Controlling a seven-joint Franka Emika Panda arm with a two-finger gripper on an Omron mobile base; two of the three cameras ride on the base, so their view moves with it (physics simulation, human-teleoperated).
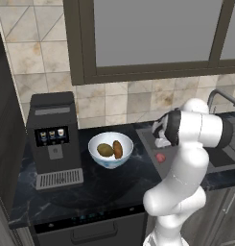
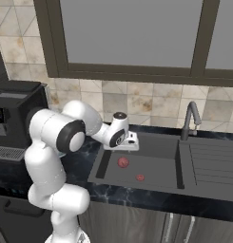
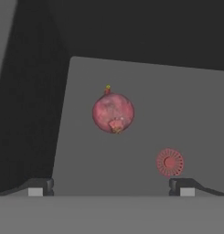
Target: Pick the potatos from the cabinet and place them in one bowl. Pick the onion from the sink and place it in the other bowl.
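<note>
Two potatoes (image 1: 111,150) lie in the white bowl (image 1: 97,154); open gripper (image 3: 111,186) hovers above the onion (image 3: 113,113); no writing is legible.

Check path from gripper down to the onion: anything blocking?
Nothing visible. The open gripper looks straight at the onion on the bare sink floor; the red drain lies off to one side, apart from it.
</note>
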